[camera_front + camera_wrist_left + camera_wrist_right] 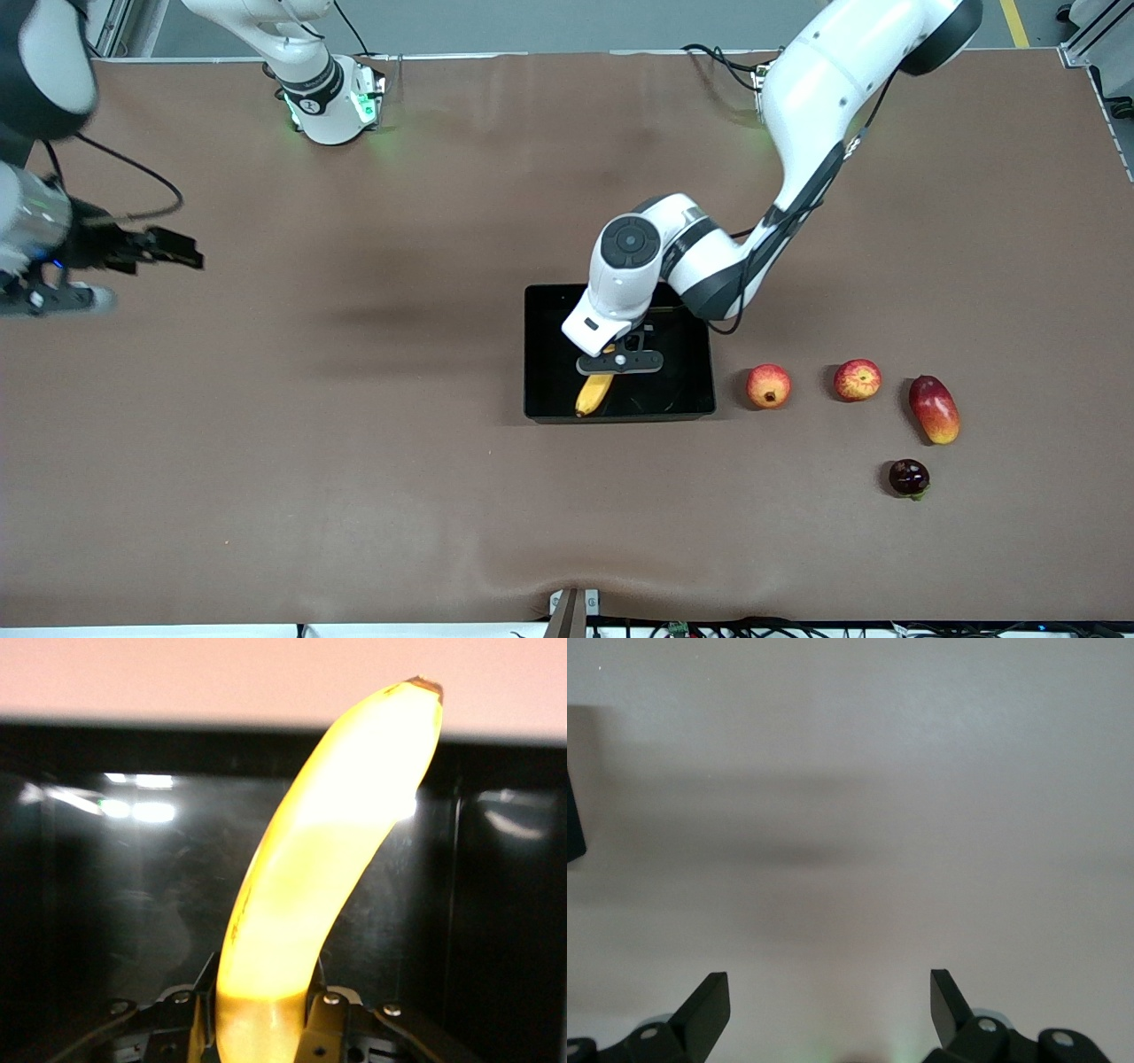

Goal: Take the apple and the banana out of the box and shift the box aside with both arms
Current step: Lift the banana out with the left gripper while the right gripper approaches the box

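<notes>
My left end effector (619, 361) clamps the banana (594, 393) above the box (691, 341), already lifted. My right end effector (830, 1003) moves spread over bare surface (354, 399). The apple (857, 379) lies outside.

The shallow rectangular black plastic box (700, 372) is showing a glossy finish, its floor mirroring the overhead lights in the left wrist view (133, 806). The long curved yellow banana (594, 392) is looking smooth and waxy, its skin shining brightly (337, 868). The brown table covering (354, 443) is looking matt and cloth-like, lying with slight ripples near its front edge. The white arm casings (815, 80) are gleaming like smooth hard plastic, with matt black and grey joint bands. The right gripper's black fingers (709, 1005) are appearing matt. The small round red-and-yellow apple (858, 379) is looking smooth with a soft sheen.
</notes>
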{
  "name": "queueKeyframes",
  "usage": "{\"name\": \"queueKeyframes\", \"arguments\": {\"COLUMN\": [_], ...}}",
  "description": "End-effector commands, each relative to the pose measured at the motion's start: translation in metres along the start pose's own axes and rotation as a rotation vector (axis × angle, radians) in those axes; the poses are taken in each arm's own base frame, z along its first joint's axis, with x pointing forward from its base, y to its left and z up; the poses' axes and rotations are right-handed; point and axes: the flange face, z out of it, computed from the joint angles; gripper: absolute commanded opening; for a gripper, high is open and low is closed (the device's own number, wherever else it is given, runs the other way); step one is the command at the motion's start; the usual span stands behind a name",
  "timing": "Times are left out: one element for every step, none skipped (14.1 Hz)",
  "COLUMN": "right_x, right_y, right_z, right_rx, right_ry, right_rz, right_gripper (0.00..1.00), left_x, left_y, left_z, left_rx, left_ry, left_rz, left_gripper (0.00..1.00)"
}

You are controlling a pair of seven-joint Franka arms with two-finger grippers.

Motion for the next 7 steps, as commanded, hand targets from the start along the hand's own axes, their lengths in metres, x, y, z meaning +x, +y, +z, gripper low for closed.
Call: {"name": "queueKeyframes", "arguments": {"right_x": [0.032,0.044,0.052,0.058,0.064,0.069,0.078], "right_y": [-0.035,-0.042,-0.049,-0.064,-0.074,-0.087,-0.098], "right_z": [0.027,0.042,0.053,0.062,0.072,0.085,0.095], "right_rx": [-0.006,-0.007,0.000,0.034,0.059,0.059,0.057], "right_ry": [0.003,0.005,0.012,0.021,0.016,0.015,0.039], "right_rz": [-0.048,-0.059,-0.068,-0.079,-0.086,-0.103,-0.116], "right_gripper": [1.00,1.00,1.00,1.00,1.00,1.00,1.00], "left_x": [0.015,0.023,0.035,0.048,0.061,0.074,0.088], "left_y": [-0.028,-0.041,-0.059,-0.082,-0.106,-0.131,-0.158], "left_z": [-0.071,-0.085,-0.098,-0.104,-0.109,-0.109,-0.107], "left_rx": [0.053,0.071,0.087,0.108,0.127,0.141,0.150], "left_ry": [0.065,0.068,0.073,0.070,0.064,0.052,0.044], "left_rz": [-0.022,-0.014,-0.004,0.000,0.000,0.008,0.014], "left_gripper": [0.00,0.00,0.00,0.00,0.00,0.00,0.00]}}
